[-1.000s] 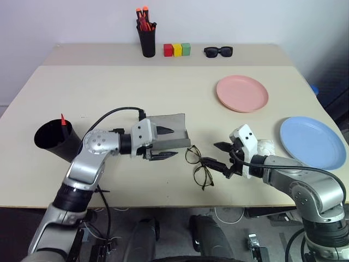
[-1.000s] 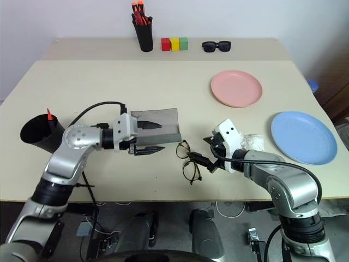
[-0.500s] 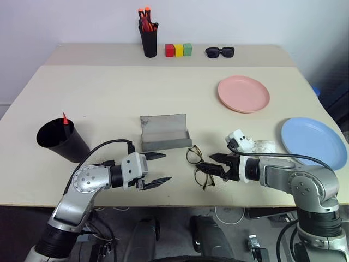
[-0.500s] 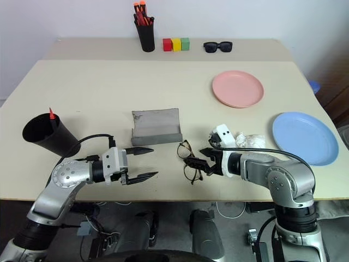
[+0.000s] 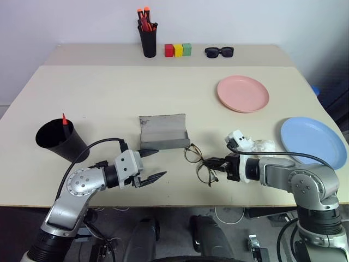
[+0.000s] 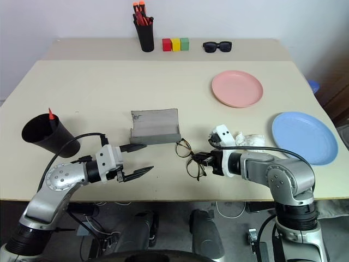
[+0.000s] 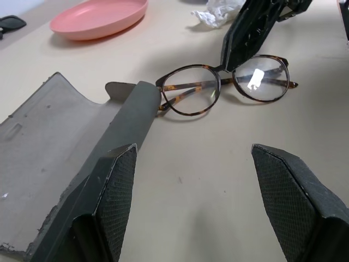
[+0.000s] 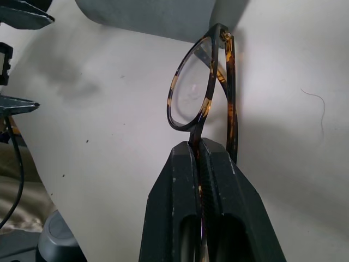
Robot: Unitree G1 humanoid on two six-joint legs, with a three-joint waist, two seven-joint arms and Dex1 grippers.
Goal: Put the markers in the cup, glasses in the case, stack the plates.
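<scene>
The right gripper (image 5: pixel 214 163) is clamped tight on the glasses (image 5: pixel 198 162), its two black fingers (image 8: pixel 202 180) pressed together over the bridge between the lenses, with the frame resting on the table (image 5: pixel 109 93). The grey case (image 5: pixel 163 132) lies open just past the glasses from that gripper, its near edge almost touching the far lens. A crumpled white tissue (image 5: pixel 263 145) sits just behind the right wrist. Farther out on that arm's side lie the light blue plate (image 5: pixel 313 142) and, beyond it and apart from it, the salmon pink plate (image 5: pixel 243 93).

The left gripper (image 5: pixel 149 165) stands well open and holds nothing; it hovers low over the table, pointing toward the glasses, with one finger (image 7: pixel 117 180) just beside the near corner of the case. The wide black cup (image 5: pixel 58 141) stands on the outer side of the left arm, with a red marker (image 5: pixel 64 118) tip showing above its rim. At the far edge, well beyond both grippers, are a black pen holder (image 5: pixel 148 39), three coloured blocks (image 5: pixel 178 49) and black sunglasses (image 5: pixel 219 52)
</scene>
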